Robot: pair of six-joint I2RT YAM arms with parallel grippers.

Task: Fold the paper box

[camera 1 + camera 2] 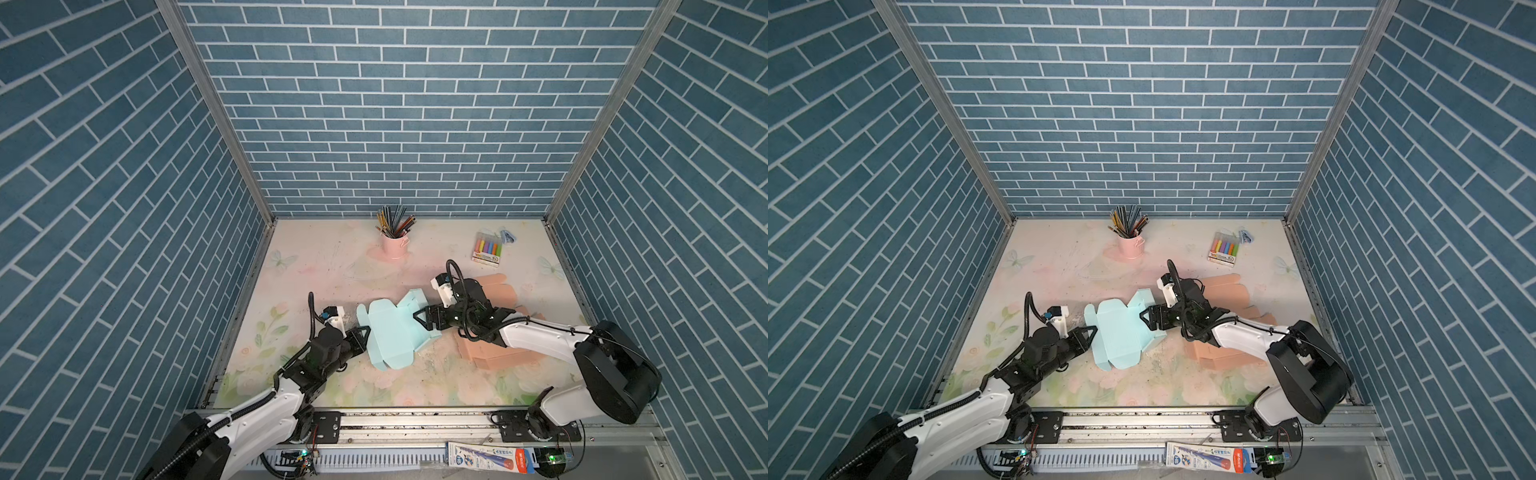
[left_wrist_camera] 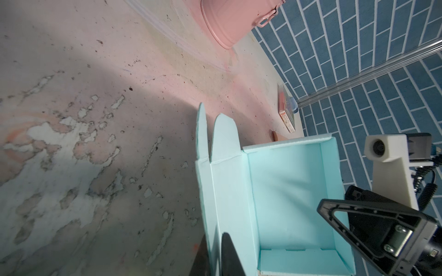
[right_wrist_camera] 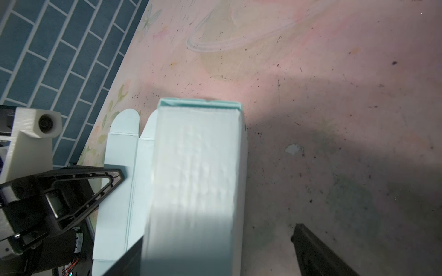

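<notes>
Blue brick-pattern walls [image 1: 415, 124] on three sides. The floral table top [image 1: 332, 266] is worn, matte and scuffed, so you likely get some friction to push card against.

The paper box [image 1: 390, 332] is pale blue and sits mid-table between the two arms, part-formed. In the left wrist view one end is already a tray with its walls up. The rest is flat panels, with two rounded flaps [image 2: 224, 133] sticking out.

My read on handling:
- It's thin card, very light, stiff only across a panel, and it hinges freely at the scored creases.
- It will probably slide or lift before it bends unless you pin one side.
- It dents easily, so pinch close to a crease rather than mid-panel, and don't crush the raised walls.

Salmon box blanks [image 1: 498, 353] lie under the right arm, near the blue box's right end; I can't tell if they touch. The pink pencil bucket [image 1: 395, 245] and marker pack [image 1: 487, 248] sit well apart at the back.

The left gripper [image 1: 360, 332] is at the box's left edge with jaws narrow, pinched on the flat flap panel. Its wrist view shows the card edge between its fingers [image 2: 227, 253]. Treat that as your anchor.

The right gripper [image 1: 420, 319] is at the box's right end with jaws wide, holding nothing. A raised panel sits between its spread fingers [image 3: 315, 251], unclamped. If you take hold there, grip low, by the fold line.
</notes>
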